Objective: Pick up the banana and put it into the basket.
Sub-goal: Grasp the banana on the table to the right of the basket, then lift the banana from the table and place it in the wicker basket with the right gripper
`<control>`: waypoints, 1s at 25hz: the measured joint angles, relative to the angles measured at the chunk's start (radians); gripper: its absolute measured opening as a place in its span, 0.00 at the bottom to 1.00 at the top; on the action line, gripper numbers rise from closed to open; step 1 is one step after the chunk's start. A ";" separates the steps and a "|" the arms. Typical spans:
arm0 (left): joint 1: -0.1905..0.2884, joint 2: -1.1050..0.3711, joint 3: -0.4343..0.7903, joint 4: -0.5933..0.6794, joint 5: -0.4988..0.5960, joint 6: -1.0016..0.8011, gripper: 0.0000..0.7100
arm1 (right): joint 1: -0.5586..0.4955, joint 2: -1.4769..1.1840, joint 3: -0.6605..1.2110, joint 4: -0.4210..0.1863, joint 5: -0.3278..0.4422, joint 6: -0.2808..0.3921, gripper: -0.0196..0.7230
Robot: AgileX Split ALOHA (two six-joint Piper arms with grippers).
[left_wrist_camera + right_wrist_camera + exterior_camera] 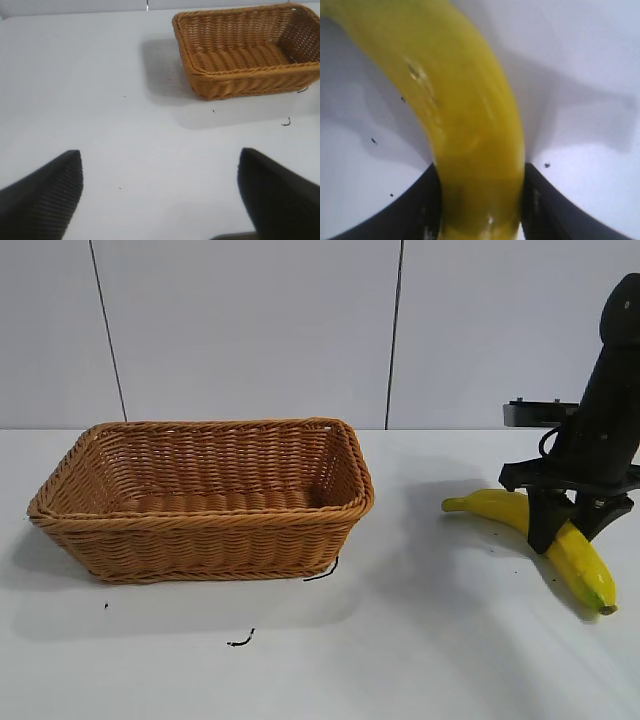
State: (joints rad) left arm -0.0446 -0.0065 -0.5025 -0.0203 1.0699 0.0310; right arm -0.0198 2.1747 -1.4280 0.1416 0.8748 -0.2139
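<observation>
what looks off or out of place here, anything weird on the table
Only small things: a loose dark strand sticks out at the basket's lower corner, and another dark scrap lies on the table before it. The banana, between the right gripper's fingers, looks fine.

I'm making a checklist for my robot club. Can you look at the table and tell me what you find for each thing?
Surface: white table, a few small dark specks.
Job's things: banana lies on the table at the right, apart from the basket, which has nothing in it.
Clutter: two short black bits on the table in front of the basket.
End effectors: right end effector is down over the banana, fingers pressed against both its sides; left end effector hangs open over bare table, holding nothing.
Cables: a black one loops out at the right end effector's mount.
Surroundings: pale panelled wall behind.
</observation>
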 joint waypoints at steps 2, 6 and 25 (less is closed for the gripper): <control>0.000 0.000 0.000 0.000 0.000 0.000 0.89 | 0.000 0.000 -0.021 0.000 0.036 0.000 0.42; 0.000 0.000 0.000 0.000 0.000 0.000 0.89 | 0.000 0.000 -0.102 0.001 0.131 0.004 0.42; 0.000 0.000 0.000 0.000 0.000 0.000 0.89 | 0.212 -0.084 -0.603 -0.098 0.338 0.084 0.42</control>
State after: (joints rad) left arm -0.0446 -0.0065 -0.5025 -0.0203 1.0699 0.0310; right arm 0.1923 2.0907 -2.0311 0.0437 1.2129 -0.1302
